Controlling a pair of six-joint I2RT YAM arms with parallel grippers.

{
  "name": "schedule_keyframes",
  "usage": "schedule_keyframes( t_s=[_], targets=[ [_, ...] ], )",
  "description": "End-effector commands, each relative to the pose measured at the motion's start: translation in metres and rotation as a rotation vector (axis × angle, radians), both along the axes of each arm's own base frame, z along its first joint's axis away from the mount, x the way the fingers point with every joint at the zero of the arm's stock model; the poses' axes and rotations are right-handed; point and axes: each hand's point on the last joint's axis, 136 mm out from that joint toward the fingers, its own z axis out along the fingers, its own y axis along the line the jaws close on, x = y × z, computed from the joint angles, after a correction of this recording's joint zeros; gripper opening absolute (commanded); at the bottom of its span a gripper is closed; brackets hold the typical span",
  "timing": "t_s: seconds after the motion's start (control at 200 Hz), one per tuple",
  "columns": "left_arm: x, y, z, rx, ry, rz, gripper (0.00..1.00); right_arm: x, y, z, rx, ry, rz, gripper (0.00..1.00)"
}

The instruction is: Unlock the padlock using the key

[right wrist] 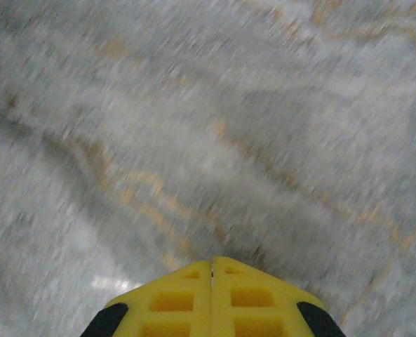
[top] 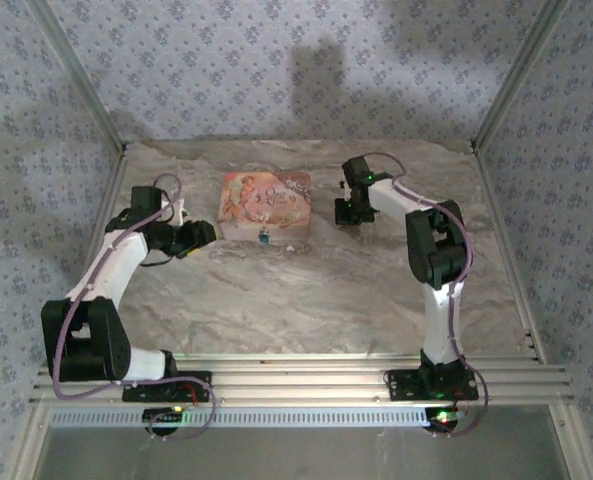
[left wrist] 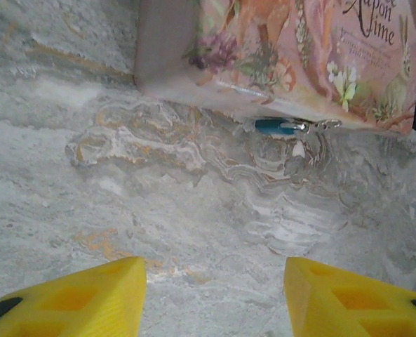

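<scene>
Gaping left fingers [left wrist: 74,298] (right fingers [right wrist: 179,295] together)

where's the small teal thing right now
In the top view the small teal thing hangs at the clasp, right at the near edge of the pink box, about mid-table between the two arms.

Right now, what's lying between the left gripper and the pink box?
Bare marbled tabletop, seen in the left wrist view, between the left gripper and the pink box; a small teal piece hangs at the box's edge.
</scene>
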Motion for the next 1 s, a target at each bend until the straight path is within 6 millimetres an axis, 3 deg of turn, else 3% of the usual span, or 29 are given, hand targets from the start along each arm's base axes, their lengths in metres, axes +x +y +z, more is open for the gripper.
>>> schedule_keyframes(
  t_s=[0.0,0.355,0.725,0.999],
  targets=[
    [0.002,-0.006,0.007,-0.030,-0.031,-0.014,0.54,-0.011,0.003,0.028,0.002,-0.044,0.052,0.00],
    [0.002,-0.022,0.022,-0.080,-0.152,-0.072,0.55,-0.028,0.024,0.078,0.066,-0.125,0.115,0.00],
    [-0.004,-0.061,0.063,-0.175,-0.328,-0.270,0.57,-0.089,0.067,0.150,0.216,-0.210,0.217,0.00],
    [-0.024,-0.097,0.102,-0.085,-0.641,-0.442,0.59,-0.126,0.095,0.195,0.334,-0.278,0.277,0.00]
  ],
)
